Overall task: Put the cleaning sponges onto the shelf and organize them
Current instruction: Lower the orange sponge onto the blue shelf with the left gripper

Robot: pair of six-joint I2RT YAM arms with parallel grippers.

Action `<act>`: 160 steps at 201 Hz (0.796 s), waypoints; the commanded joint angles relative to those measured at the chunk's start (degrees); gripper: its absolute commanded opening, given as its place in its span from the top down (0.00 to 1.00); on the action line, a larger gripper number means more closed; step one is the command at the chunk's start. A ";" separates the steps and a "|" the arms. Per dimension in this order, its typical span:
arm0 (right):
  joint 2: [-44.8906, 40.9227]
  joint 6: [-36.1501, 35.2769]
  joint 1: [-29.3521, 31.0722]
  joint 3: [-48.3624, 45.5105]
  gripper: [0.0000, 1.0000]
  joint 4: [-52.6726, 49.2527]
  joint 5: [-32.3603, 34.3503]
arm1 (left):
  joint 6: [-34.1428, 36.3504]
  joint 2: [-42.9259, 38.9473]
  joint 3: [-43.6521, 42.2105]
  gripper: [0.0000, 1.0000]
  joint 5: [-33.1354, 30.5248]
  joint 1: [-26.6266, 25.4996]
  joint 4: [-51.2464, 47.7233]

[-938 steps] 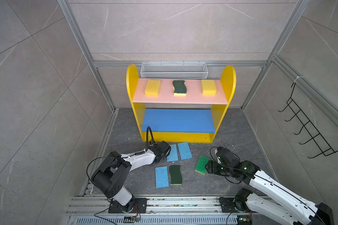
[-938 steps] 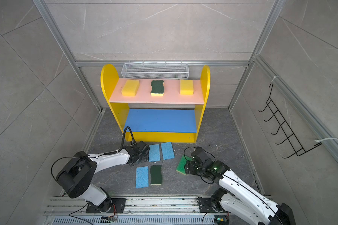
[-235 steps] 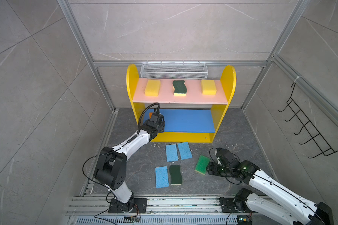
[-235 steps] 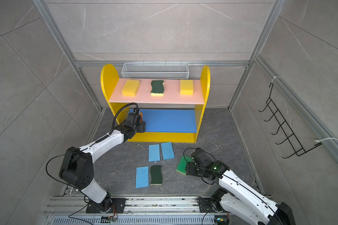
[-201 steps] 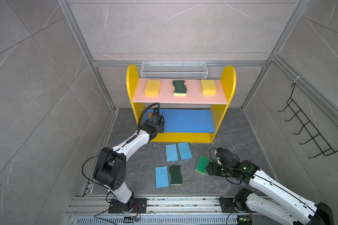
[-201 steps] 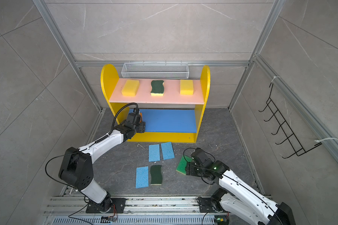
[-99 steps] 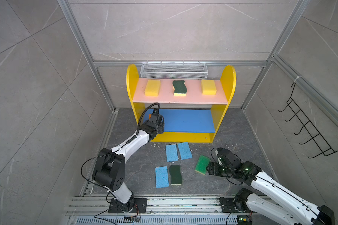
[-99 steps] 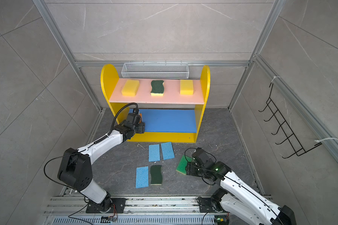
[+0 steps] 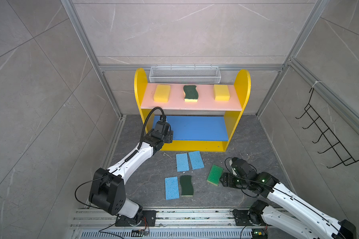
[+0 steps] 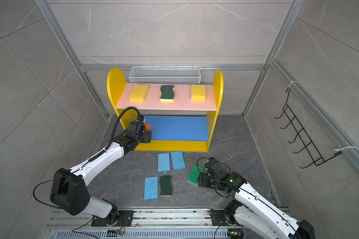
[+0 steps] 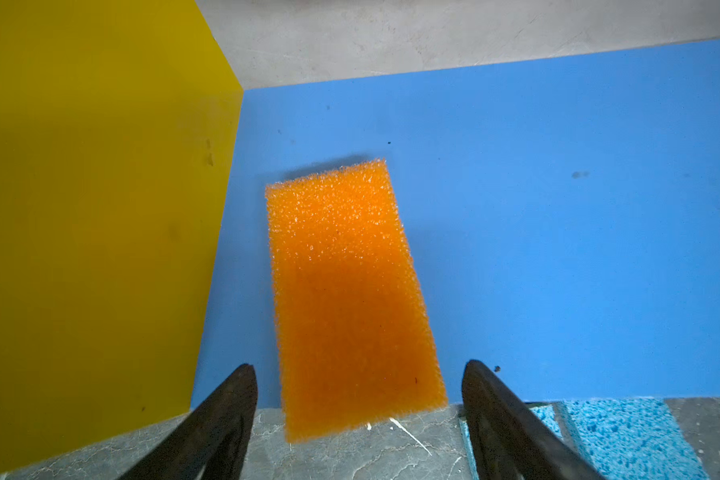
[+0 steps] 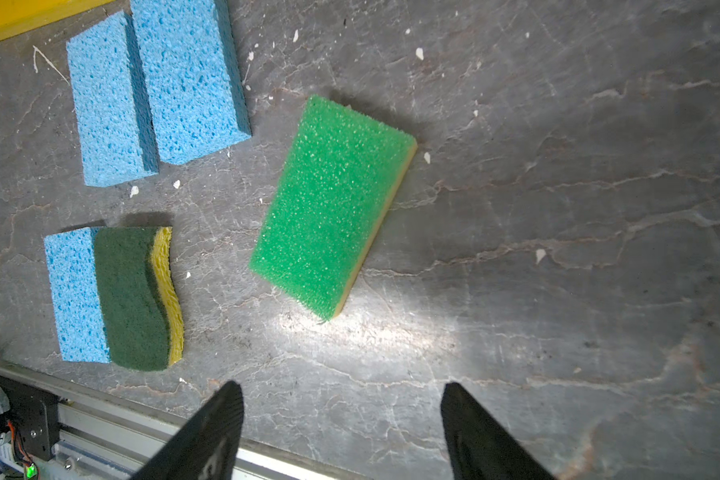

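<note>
Left claw (image 11: 358, 363) reached shelf (image 11: 100, 208); orange sponge (image 11: 341, 291) released, seemingly overhanging edge.

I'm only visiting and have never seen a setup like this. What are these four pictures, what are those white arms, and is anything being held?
Two white robot arms are mounted along one edge of a grey floor, each ending in a two-fingered hand. Both top views look down on the whole scene. The other two pictures come from small cameras on the arms' wrists.

The yellow shelf holds two yellow sponges and a dark-green scourer on its pink board.

The left hand is open at the blue lower board, where an orange sponge lies; it holds nothing. The right hand, also open and empty, hovers near a bright-green sponge.

Three light-blue sponges and another dark scourer lie on the floor.
</note>
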 commanded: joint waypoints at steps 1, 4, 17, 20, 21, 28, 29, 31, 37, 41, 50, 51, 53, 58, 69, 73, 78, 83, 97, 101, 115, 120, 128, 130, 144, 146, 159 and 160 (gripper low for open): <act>-0.95 0.33 0.23 0.24 0.23 -1.96 1.10 | -0.28 -0.94 0.00 0.21 0.47 -0.13 0.88; -1.03 0.34 0.23 0.22 0.23 -2.01 1.11 | -0.30 -0.66 -0.07 0.21 0.55 -0.11 0.92; -1.59 0.66 0.23 -0.04 0.23 -2.10 1.19 | -0.44 0.55 -0.18 0.22 1.04 -0.13 1.32; -1.76 0.73 0.23 -0.18 0.23 -2.24 1.19 | -0.54 0.83 -0.18 0.22 1.08 -0.13 1.36; -1.80 0.75 0.25 -0.24 0.23 -2.25 1.19 | -0.60 0.96 -0.14 0.22 1.08 -0.13 1.32; -2.20 0.97 0.27 -0.43 0.23 -2.31 1.20 | -0.89 1.60 -0.13 0.22 1.08 -0.13 1.37; -2.23 0.96 0.27 -0.41 0.23 -2.33 1.19 | -0.95 1.66 -0.11 0.22 1.08 -0.13 1.32; -2.37 1.00 0.28 -0.47 0.23 -2.35 1.19 | -1.04 1.87 -0.16 0.22 1.02 -0.09 1.29; -2.60 1.08 0.26 -0.56 0.23 -2.59 1.19 | -1.38 2.19 -0.22 0.22 0.81 -0.13 1.28; -2.82 1.07 0.29 -0.61 0.23 -2.74 1.23 | -1.62 2.23 -0.32 0.22 0.82 -0.13 1.35; -3.10 1.05 0.24 -0.66 0.23 -3.13 1.36 | -2.05 1.95 -1.04 0.22 1.04 -0.22 1.97; -3.12 1.05 0.26 -0.66 0.23 -3.14 1.41 | -2.10 1.92 -1.18 0.22 1.06 -0.22 2.07; -3.18 1.04 0.21 -0.64 0.23 -3.25 1.44 | -2.18 1.76 -1.29 0.22 1.08 -0.22 2.29; -3.28 0.98 0.27 -0.57 0.23 -3.42 1.61 | -2.41 1.44 -1.66 0.22 1.09 -0.22 2.60; -3.24 0.74 0.25 -0.48 0.23 -3.68 1.81 | -2.62 0.95 -2.02 0.22 0.89 -0.22 2.70; -3.19 0.69 0.27 -0.40 0.23 -3.72 1.81 | -2.67 0.85 -2.02 0.22 0.82 -0.22 2.57; -3.07 0.54 0.24 -0.29 0.23 -3.69 1.81 | -2.63 0.76 -1.95 0.22 0.72 -0.22 2.31; -2.93 0.53 0.27 -0.26 0.23 -3.61 1.81 | -2.60 0.79 -1.79 0.22 0.76 -0.22 1.98; -2.38 0.34 0.28 -0.05 0.23 -3.41 1.78 | -2.70 1.13 -1.46 0.21 0.66 -0.21 1.42; -2.21 0.34 0.28 -0.03 0.23 -3.33 1.81 | -2.68 1.29 -1.29 0.21 0.54 -0.22 1.31; -1.92 0.42 0.28 -0.04 0.23 -2.98 1.74 | -2.85 2.33 -0.44 0.21 -0.44 -0.22 0.61; -1.83 0.51 0.19 -0.05 0.23 -2.89 1.72 | -2.78 2.77 -0.09 0.21 -0.83 -0.22 0.37; -1.83 0.51 0.23 -0.04 0.23 -2.88 1.72 | -2.50 3.62 0.52 0.22 -1.00 -0.23 0.14; -1.78 0.51 0.26 -0.05 0.23 -2.88 1.72 | -2.42 3.82 0.68 0.22 -1.11 -0.22 0.14; -1.82 0.51 0.23 -0.04 0.23 -3.04 1.81 | -2.17 5.20 1.76 0.22 -1.01 -0.22 -0.05; -1.82 0.51 0.26 -0.04 0.23 -3.05 1.87 | -2.07 5.40 1.86 0.23 -1.00 -0.22 0.00; -1.89 0.51 0.28 -0.13 0.23 -3.33 2.12 | -1.72 6.46 2.81 0.24 -0.97 -0.22 0.12; -1.86 0.51 0.28 -0.09 0.23 -3.37 2.18 | -1.67 6.55 2.85 0.24 -0.95 -0.22 0.13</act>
